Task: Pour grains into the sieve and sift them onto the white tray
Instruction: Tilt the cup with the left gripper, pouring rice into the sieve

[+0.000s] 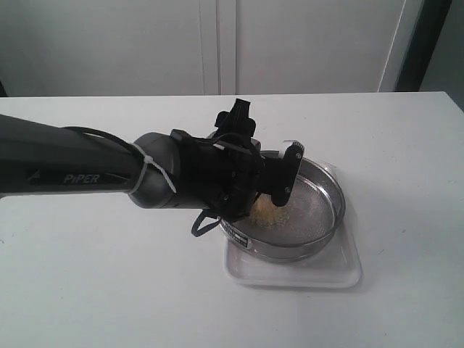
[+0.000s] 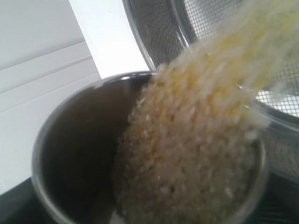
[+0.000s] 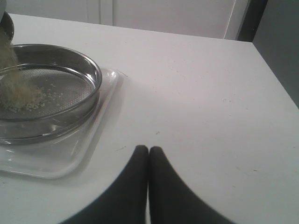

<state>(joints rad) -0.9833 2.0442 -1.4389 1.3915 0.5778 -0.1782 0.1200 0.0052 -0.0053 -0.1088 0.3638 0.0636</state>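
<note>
Left gripper (image 1: 270,190): jaws spread wide, clamped on the cup (image 2: 70,154). The cup is tipped, mouth toward the sieve (image 1: 337,206). Grains (image 2: 196,154) spill over its lip onto a heap on the mesh below the jaws. The sieve sits flat in the tray (image 1: 341,272). Right gripper (image 3: 148,154): jaws pressed together, empty, above the table (image 1: 406,145) near the tray.

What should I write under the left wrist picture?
A steel cup pours grains into the sieve.

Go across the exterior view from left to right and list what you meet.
Grey arm link → left gripper, tipping the steel cup → sieve → right rim of the white tray. The grains are left out: they lie under the fingers.
</note>
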